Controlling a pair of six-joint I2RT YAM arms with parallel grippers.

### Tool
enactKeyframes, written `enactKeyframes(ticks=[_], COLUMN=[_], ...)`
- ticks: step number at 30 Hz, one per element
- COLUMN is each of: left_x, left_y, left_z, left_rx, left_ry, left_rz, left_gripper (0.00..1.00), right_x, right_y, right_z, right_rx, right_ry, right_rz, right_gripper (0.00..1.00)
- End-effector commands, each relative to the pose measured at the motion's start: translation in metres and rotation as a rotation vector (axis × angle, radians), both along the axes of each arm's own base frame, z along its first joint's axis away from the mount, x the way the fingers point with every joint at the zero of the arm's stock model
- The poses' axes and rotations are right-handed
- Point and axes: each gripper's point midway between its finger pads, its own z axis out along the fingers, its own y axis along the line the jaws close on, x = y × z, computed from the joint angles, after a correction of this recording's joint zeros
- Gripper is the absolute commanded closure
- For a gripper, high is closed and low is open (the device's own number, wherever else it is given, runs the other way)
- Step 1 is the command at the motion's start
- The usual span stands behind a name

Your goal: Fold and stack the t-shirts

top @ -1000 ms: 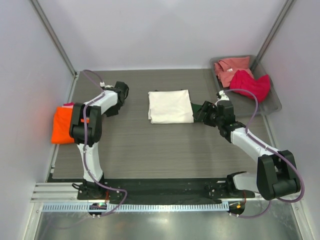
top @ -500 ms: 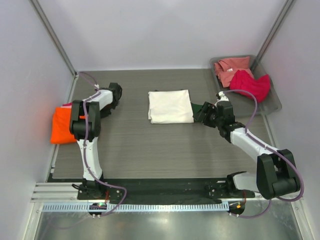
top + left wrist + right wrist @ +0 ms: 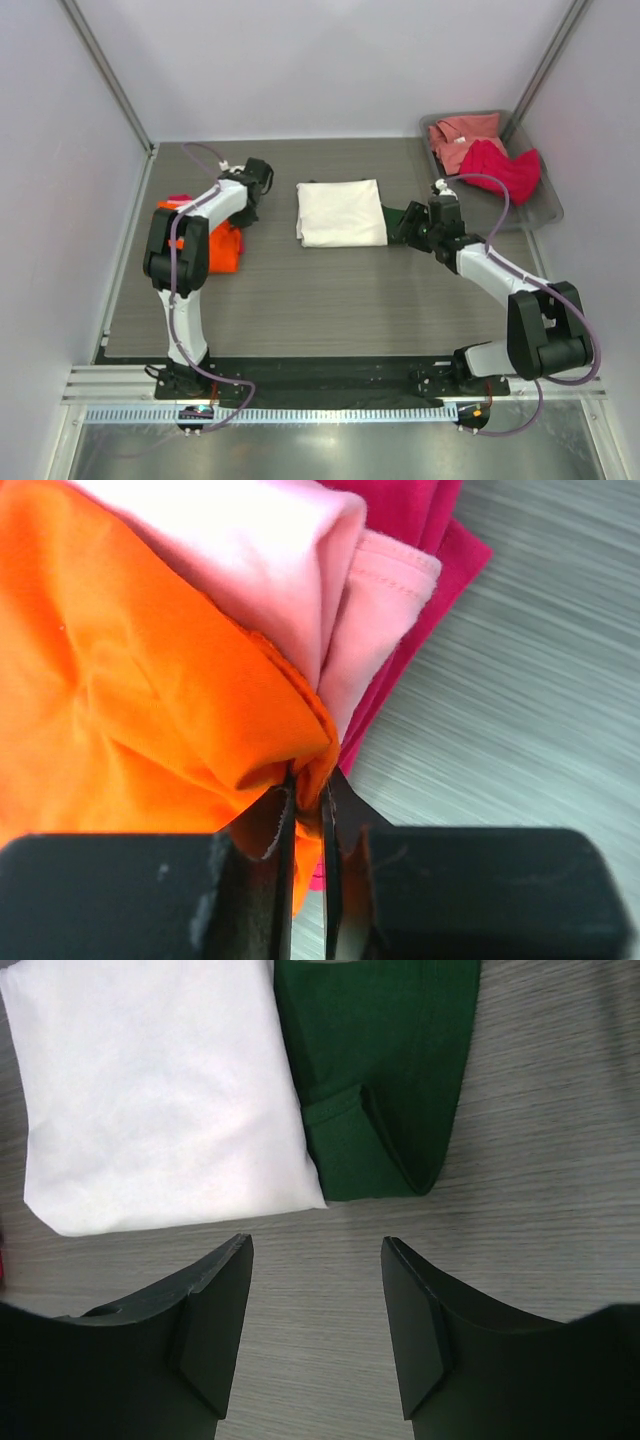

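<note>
My left gripper (image 3: pixel 308 798) is shut on a bunched fold of the orange t-shirt (image 3: pixel 130 670). That orange t-shirt (image 3: pixel 223 248) lies over a pink one (image 3: pixel 290 550) and a crimson one (image 3: pixel 440 535). In the top view the left gripper (image 3: pixel 242 218) sits at the pile's right edge. The cream t-shirt (image 3: pixel 340 212) lies folded at mid-table, with a dark green sleeve (image 3: pixel 397 214) sticking out on its right. Just right of that sleeve, my right gripper (image 3: pixel 404 229) stands open. In the right wrist view the cream t-shirt (image 3: pixel 150 1100) and the sleeve (image 3: pixel 380 1070) lie ahead of the right gripper (image 3: pixel 315 1305), which holds nothing.
A grey tray (image 3: pixel 545 210) at the back right holds a salmon t-shirt (image 3: pixel 462 135) and a crimson t-shirt (image 3: pixel 500 168). White walls close in the table on three sides. Bare grey tabletop (image 3: pixel 330 290) lies in front of the cream shirt.
The left gripper has shut on the orange shirt and pulled the pile rightward, away from the table's left edge. The right gripper's jaws have narrowed a little beside the green sleeve.
</note>
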Motion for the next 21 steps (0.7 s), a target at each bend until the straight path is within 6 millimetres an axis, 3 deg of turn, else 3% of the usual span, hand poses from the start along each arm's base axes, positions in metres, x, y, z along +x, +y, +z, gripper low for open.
enactKeyframes(ticks=[1, 6, 7, 8, 9, 11, 12, 13, 14, 15, 16, 17, 21], left_x=[0.023, 0.034, 0.035, 0.036, 0.036, 0.039, 0.04, 0.041, 0.04, 0.045, 0.047, 0.044, 0.056], left_y=[-0.068, -0.108, -0.116, -0.12, -0.124, -0.13, -0.131, -0.133, -0.138, -0.146, -0.155, -0.167, -0.183], left_z=[0.026, 0.029, 0.032, 0.031, 0.03, 0.036, 0.043, 0.048, 0.052, 0.067, 0.074, 0.073, 0.078], left_rx=[-0.225, -0.351, -0.362, -0.37, -0.378, -0.408, -0.418, -0.428, -0.455, -0.502, -0.547, -0.613, -0.677], left_ry=[-0.136, -0.154, -0.161, -0.158, -0.154, -0.16, -0.174, -0.185, -0.19, -0.238, -0.259, -0.249, -0.272], left_rz=[-0.055, -0.09, -0.095, -0.101, -0.102, -0.115, -0.118, -0.124, -0.137, -0.163, -0.187, -0.221, -0.244], left_gripper=[0.89, 0.81, 0.75, 0.57, 0.48, 0.36, 0.34, 0.32, 0.28, 0.24, 0.17, 0.08, 0.06], right_x=[0.023, 0.046, 0.057, 0.062, 0.066, 0.083, 0.088, 0.1, 0.105, 0.108, 0.12, 0.124, 0.146], right_y=[-0.002, 0.001, 0.003, 0.005, 0.006, 0.011, 0.013, 0.016, 0.017, 0.018, 0.021, 0.022, 0.026], right_z=[0.022, 0.019, 0.028, 0.026, 0.016, 0.024, 0.012, 0.023, 0.019, 0.002, 0.01, 0.004, -0.015], right_rx=[-0.033, -0.042, -0.035, -0.031, -0.034, -0.029, -0.034, -0.031, -0.033, -0.04, -0.033, -0.035, -0.036], right_ry=[-0.05, -0.027, -0.045, -0.037, -0.011, -0.025, 0.004, -0.018, -0.006, 0.042, 0.024, 0.037, 0.071], right_rz=[-0.022, -0.033, -0.037, -0.032, -0.031, -0.027, -0.015, -0.013, -0.013, -0.008, -0.004, 0.0, 0.008], right_gripper=[0.4, 0.4, 0.4, 0.4, 0.4, 0.37, 0.34, 0.31, 0.25, 0.23, 0.21, 0.2, 0.2])
